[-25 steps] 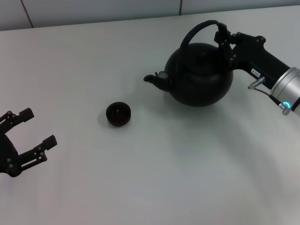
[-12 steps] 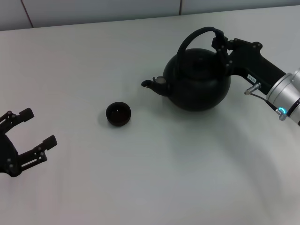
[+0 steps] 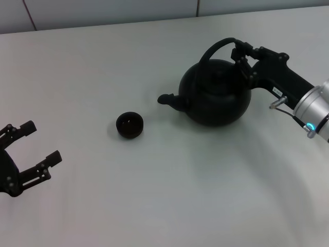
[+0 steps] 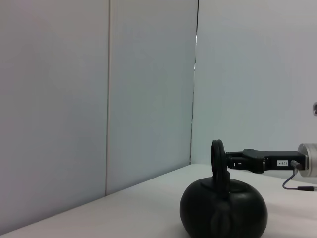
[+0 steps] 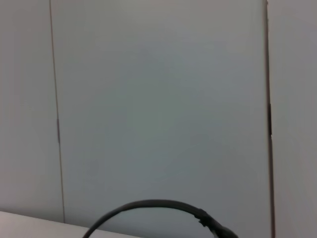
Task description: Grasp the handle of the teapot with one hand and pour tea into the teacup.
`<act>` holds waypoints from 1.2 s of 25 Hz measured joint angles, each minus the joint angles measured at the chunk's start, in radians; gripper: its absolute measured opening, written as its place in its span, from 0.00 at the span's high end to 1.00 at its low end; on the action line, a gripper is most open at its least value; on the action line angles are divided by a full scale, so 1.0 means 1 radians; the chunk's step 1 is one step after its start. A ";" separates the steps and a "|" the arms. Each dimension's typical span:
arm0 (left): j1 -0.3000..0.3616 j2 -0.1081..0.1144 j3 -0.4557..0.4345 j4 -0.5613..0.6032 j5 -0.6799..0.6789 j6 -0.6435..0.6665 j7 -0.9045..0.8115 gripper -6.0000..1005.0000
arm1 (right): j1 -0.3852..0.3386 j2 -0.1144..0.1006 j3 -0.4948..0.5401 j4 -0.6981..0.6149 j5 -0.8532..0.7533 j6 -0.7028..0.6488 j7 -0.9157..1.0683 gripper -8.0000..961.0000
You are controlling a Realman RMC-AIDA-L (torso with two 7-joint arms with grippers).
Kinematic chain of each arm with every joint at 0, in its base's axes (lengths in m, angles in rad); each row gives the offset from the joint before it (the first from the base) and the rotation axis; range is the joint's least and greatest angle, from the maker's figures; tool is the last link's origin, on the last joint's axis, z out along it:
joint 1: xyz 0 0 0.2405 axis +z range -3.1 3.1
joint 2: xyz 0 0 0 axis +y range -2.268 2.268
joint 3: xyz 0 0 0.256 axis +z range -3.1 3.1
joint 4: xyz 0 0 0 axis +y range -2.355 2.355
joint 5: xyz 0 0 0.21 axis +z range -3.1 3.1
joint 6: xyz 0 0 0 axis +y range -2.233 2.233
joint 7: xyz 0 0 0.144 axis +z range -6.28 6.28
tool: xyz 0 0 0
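The matte black teapot [image 3: 216,100] is at the right of the white table, its spout [image 3: 165,99] pointing left towards the small dark teacup [image 3: 129,125]. My right gripper [image 3: 242,55] is shut on the right end of the arched handle [image 3: 218,45]. The spout tip is about a cup's width right of the teacup and slightly farther back. No tea stream shows. The left wrist view shows the teapot [image 4: 223,214], its handle [image 4: 217,154] and the right gripper [image 4: 246,161]. The right wrist view shows only the handle's arc [image 5: 148,204]. My left gripper [image 3: 43,140] is open, parked at the front left.
The white table [image 3: 154,195] extends on all sides of the teapot and cup. A pale panelled wall [image 3: 103,13] runs along the table's far edge. A thin cable [image 3: 288,103] hangs from the right wrist.
The right gripper has shifted the teapot slightly towards me, and the spout tip now sits lower in the head view. The teacup and left gripper have not moved.
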 joint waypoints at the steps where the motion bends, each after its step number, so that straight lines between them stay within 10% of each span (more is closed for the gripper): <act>1: 0.000 0.000 -0.001 0.000 0.000 0.002 0.000 0.14 | -0.011 0.000 0.010 0.000 0.001 -0.018 0.001 0.80; 12: 0.000 -0.001 -0.012 0.000 0.000 0.011 0.000 0.14 | -0.077 -0.003 0.023 -0.005 0.001 -0.115 0.003 0.46; 21: -0.006 0.000 -0.005 -0.003 0.000 0.012 -0.004 0.14 | -0.279 -0.007 0.094 -0.019 0.002 -0.288 0.017 0.24; 30: -0.026 0.001 0.008 -0.014 0.009 0.019 -0.015 0.14 | -0.324 -0.014 -0.002 -0.224 -0.137 -0.520 0.292 0.23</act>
